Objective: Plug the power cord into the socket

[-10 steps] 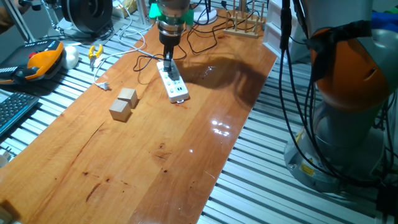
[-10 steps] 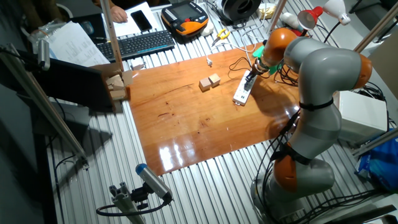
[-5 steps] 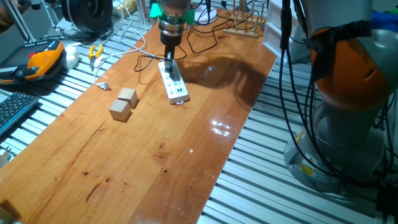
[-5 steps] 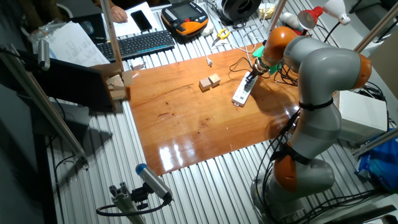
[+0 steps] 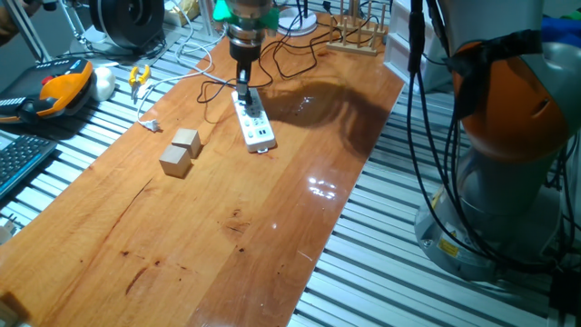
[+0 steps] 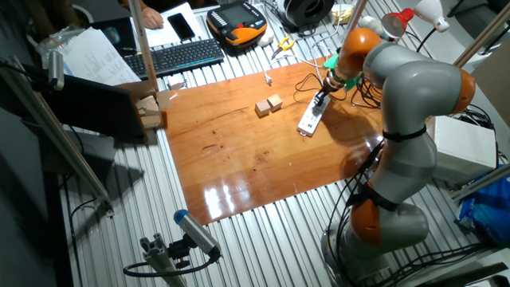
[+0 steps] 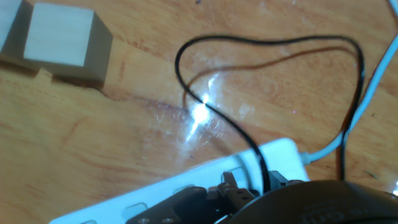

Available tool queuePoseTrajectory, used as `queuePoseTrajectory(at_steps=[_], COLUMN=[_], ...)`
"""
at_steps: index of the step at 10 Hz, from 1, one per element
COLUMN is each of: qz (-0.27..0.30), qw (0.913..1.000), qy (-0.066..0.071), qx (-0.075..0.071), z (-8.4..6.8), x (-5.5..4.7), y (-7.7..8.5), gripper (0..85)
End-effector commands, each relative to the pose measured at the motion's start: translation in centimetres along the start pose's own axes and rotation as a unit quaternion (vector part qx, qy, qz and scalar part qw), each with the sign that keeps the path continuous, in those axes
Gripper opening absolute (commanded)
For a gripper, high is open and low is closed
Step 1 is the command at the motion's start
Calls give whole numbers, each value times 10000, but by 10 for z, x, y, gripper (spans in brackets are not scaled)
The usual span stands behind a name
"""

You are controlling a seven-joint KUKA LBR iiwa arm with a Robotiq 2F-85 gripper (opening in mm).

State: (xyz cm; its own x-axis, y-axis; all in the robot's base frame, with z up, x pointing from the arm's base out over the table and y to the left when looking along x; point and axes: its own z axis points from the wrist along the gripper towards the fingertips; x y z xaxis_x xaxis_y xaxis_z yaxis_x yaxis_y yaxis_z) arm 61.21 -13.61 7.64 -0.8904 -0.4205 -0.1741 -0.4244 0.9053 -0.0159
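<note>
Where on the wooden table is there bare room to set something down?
The whole near half of the table is bare, and the strip right of the power strip. Crowded: the far end, with the pincer, black cord and two wooden cubes.

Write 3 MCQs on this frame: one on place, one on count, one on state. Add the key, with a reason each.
1. Where is the gripper?
A. over the strip's far end
B. over the cubes
C. off the table

2. How many cubes are on the table?
A. one
B. two
C. four

3. How does the cord lie next to the strip?
A. pulled straight
B. in a slack loop
C. wound around a cube

Key: 1 A, the fingers come down on the end away from the USB ports. 2 B, a tan pair sits side by side. 3 B, the hand view shows a loose black curve on the wood.
</note>
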Motion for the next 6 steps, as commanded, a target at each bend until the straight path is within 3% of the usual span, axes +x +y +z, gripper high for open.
queuePoseTrajectory(at_steps=[1, 2, 6], qz=[-25, -24, -23], qw=[10000, 9999, 9999], qy=[38, 107, 124], qx=[17, -16, -32], z=[-1, 1, 8], x=[1, 3, 11], y=[0, -1, 1], gripper=[340, 170, 170])
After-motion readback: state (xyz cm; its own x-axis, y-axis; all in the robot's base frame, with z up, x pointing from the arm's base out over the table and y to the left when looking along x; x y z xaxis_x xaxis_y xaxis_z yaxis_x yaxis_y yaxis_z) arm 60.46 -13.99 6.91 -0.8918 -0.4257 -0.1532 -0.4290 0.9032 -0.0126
